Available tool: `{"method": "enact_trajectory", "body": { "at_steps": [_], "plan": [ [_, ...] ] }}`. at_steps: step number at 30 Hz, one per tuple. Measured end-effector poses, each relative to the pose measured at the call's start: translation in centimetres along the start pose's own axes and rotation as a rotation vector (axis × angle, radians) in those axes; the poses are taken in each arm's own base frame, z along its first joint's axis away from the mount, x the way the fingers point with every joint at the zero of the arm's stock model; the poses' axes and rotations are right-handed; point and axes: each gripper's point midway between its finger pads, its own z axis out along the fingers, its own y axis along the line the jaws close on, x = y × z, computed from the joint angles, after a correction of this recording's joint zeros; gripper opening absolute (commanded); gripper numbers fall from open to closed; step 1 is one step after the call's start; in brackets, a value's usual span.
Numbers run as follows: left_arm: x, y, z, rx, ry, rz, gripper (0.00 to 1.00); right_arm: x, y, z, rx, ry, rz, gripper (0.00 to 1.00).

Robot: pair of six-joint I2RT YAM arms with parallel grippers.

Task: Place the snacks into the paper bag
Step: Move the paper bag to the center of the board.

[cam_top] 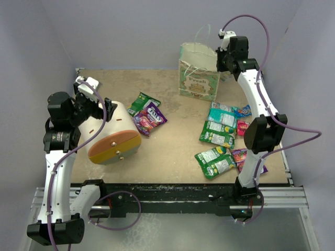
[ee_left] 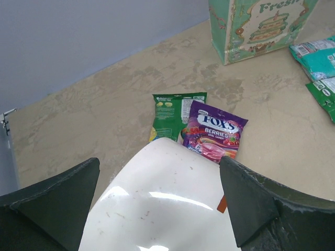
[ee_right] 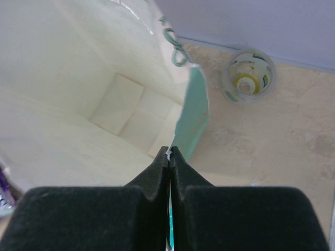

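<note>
The paper bag [cam_top: 199,73] stands open at the back of the table, cream with mint-green sides. My right gripper [cam_top: 222,55] is shut on the rim of its right side wall; in the right wrist view the gripper [ee_right: 169,151] pinches the green edge above the bag's bare cream inside [ee_right: 78,94]. Snacks lie flat: a green packet [cam_top: 142,102] and a purple FOXS packet [cam_top: 150,117] mid-table, several green, teal and red ones [cam_top: 220,130] at the right. My left gripper [ee_left: 158,162] is open, its fingers in the air above a cream cone.
The big cream cone-shaped object [cam_top: 112,133] with an orange end lies at the left, under my left gripper. A clear plastic cup [ee_right: 247,76] stands on the table beside the bag. Grey walls close in the back and both sides.
</note>
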Motion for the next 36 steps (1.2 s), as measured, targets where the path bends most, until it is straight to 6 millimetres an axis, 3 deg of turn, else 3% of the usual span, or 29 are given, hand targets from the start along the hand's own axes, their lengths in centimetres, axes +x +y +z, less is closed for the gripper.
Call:
{"method": "enact_trajectory", "body": {
  "at_steps": [6,9,17,26,36],
  "plan": [
    [0.1,-0.5,0.4,0.051,0.015,0.022,0.99,-0.7,2.4,-3.4,-0.067,-0.046,0.014,0.0],
    [-0.1,-0.7,0.6,0.077,0.02,0.029,0.99,0.1,3.4,-4.3,-0.098,-0.041,0.022,0.0],
    [-0.2,-2.1,1.5,0.137,0.029,0.05,0.99,3.0,6.4,-3.8,-0.256,0.022,0.034,0.0],
    [0.2,-4.0,2.6,0.187,0.053,0.063,0.99,3.8,9.0,-4.4,-0.407,0.043,0.054,0.0],
    [0.6,-3.9,3.1,0.178,0.072,0.063,0.99,3.2,10.3,-6.3,-0.506,0.024,0.058,0.0]
  ]
}}
